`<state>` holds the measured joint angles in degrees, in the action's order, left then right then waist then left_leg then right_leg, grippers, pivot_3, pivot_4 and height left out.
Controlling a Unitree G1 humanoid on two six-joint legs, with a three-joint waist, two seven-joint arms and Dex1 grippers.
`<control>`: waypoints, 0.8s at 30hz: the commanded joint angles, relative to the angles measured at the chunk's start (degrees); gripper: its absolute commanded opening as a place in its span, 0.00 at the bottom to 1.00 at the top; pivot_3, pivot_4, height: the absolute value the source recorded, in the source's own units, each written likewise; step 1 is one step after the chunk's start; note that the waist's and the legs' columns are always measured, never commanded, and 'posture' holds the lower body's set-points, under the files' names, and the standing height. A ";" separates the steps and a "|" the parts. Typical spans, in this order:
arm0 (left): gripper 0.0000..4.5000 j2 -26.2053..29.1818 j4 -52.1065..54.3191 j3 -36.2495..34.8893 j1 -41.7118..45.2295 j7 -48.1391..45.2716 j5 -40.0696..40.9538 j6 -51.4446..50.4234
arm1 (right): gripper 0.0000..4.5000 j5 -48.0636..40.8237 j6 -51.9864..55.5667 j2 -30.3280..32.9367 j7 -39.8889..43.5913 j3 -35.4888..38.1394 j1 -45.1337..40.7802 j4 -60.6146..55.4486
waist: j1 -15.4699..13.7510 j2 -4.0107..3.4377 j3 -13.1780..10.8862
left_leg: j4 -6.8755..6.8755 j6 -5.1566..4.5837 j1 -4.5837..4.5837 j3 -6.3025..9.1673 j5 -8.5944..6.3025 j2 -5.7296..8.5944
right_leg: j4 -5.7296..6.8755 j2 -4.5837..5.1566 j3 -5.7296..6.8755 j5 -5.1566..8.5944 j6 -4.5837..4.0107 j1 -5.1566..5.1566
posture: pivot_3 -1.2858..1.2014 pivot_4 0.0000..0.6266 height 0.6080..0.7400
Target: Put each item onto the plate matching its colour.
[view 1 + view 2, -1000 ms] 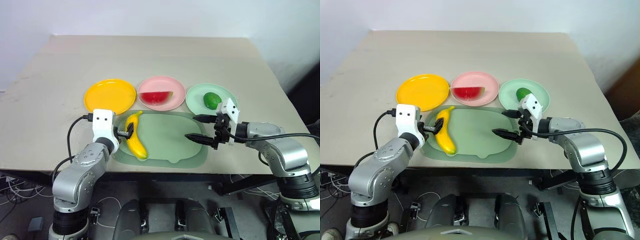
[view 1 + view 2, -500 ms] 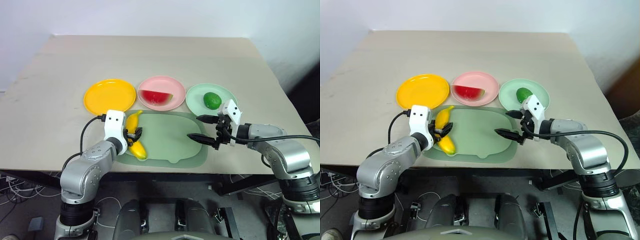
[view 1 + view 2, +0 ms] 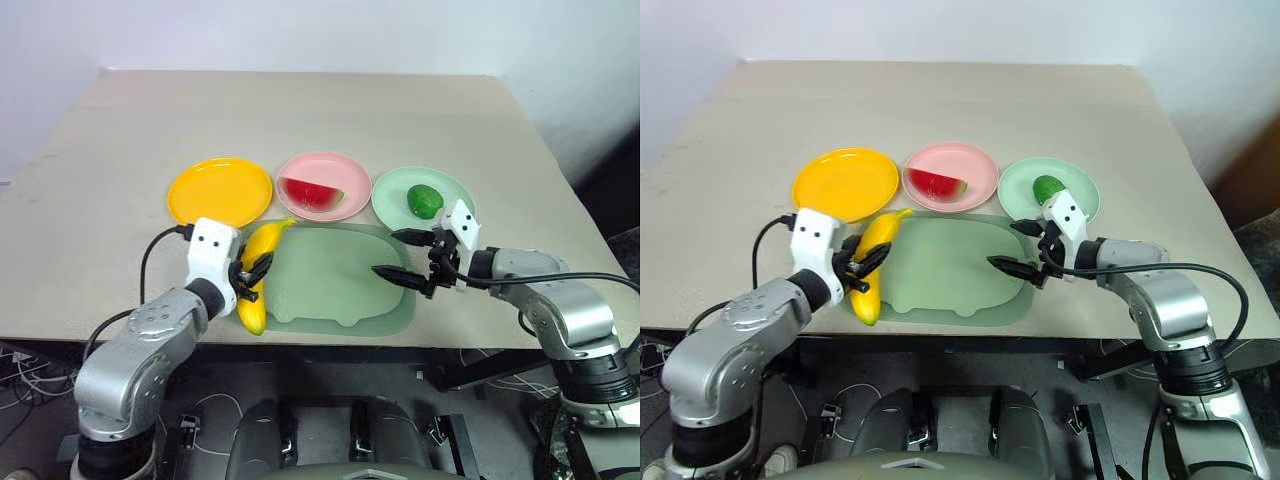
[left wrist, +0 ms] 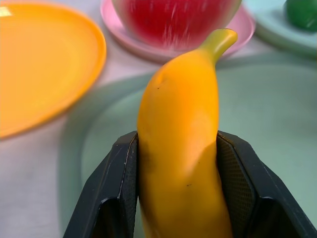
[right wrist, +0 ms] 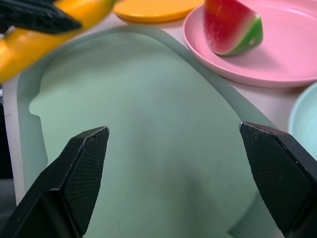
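Banana [image 3: 257,281] clamped mid-length in my left gripper [image 3: 250,278], over tray's [image 3: 340,275] left edge; it may pivot and slip; right gripper [image 3: 405,256] spread.

You face beige table [image 3: 300,110], matte top, near edge toward you. Plain white wall [image 3: 300,30] behind it. Dark floor [image 3: 40,420] beneath, loose cables [image 3: 25,385] lying at left. Light even, shadows soft.

Banana [image 3: 256,281] gripped above tray edge, watermelon [image 3: 311,193] on pink plate [image 3: 345,207], lime [image 3: 424,200] on green plate [image 3: 392,205]
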<state>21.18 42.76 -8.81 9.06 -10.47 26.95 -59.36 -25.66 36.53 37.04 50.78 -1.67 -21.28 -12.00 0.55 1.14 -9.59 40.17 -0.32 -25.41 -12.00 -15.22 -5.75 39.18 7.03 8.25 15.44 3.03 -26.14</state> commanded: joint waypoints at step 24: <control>0.42 -12.63 -41.14 -8.69 32.93 26.33 -17.53 16.47 | 1.00 4.84 -6.94 -4.64 -0.34 -2.44 -5.62 5.73 | 0.14 0.02 -0.01 | 0.02 -0.02 -0.01 -0.03 0.01 0.03 | 0.01 -0.01 0.04 0.00 0.02 0.02 | 0.52 0.24 0.66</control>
<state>8.35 2.38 -15.67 40.02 15.32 9.12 -45.13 -20.92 30.95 32.61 50.68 -5.04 -25.80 -5.75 0.69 1.16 -9.60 40.19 -0.34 -25.42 -12.05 -15.21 -5.72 39.19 7.02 8.28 15.43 3.05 -26.14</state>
